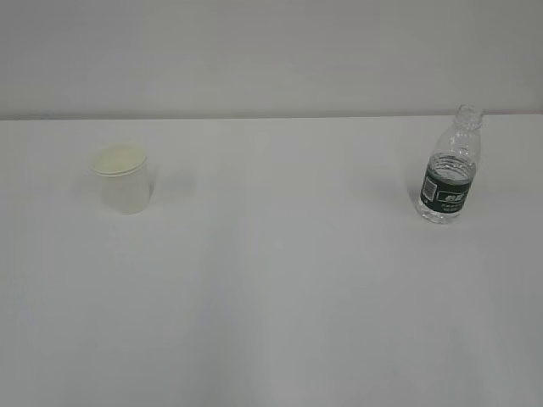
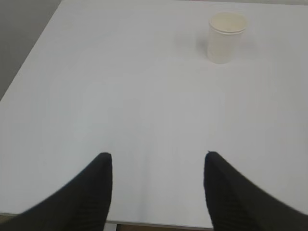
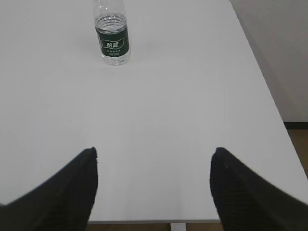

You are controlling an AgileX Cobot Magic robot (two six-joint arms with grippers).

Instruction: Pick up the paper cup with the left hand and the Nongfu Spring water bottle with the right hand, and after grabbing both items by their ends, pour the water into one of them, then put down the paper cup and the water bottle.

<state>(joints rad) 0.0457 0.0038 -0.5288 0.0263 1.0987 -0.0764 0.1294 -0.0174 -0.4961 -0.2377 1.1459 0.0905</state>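
Note:
The white paper cup [image 1: 124, 178] stands upright on the left of the table, and the left wrist view shows the paper cup [image 2: 225, 37] far ahead to the right. The uncapped Nongfu Spring water bottle [image 1: 450, 166] with its dark green label stands upright on the right; clear water fills its lower part. In the right wrist view the bottle [image 3: 112, 32] is far ahead on the left. My left gripper [image 2: 158, 156] is open and empty near the table's front edge. My right gripper [image 3: 155, 151] is open too, holding nothing. Neither gripper shows in the exterior view.
A white table [image 1: 280, 297] carries both objects, with a pale wall behind it. Its left edge [image 2: 29, 62] shows in the left wrist view, and its right edge [image 3: 262, 77] with floor beyond in the right wrist view.

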